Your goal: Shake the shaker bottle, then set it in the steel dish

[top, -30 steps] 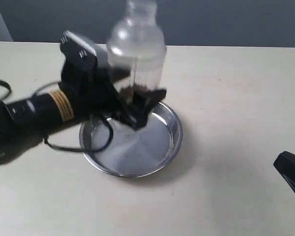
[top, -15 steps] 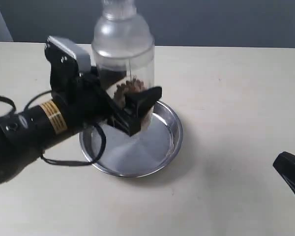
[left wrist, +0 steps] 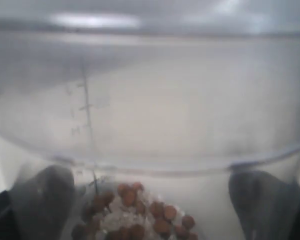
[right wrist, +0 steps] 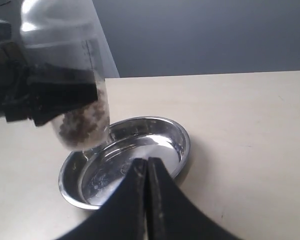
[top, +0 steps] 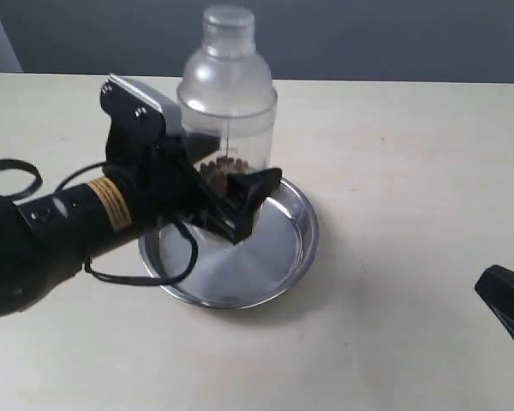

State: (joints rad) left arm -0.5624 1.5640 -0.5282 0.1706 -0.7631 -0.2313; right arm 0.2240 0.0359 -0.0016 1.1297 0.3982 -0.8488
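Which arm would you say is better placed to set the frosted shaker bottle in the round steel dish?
Left: left gripper holds the shaker bottle over the steel dish; right gripper sits apart, shut.

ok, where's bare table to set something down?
Free: table right of the steel dish, out to the right gripper; also the strip in front of the dish. Crowded: left gripper holding the shaker bottle over the dish.

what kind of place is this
Likely a robot lab bench: plain beige tabletop, blank grey wall, and the left gripper holding the shaker bottle above the steel dish.
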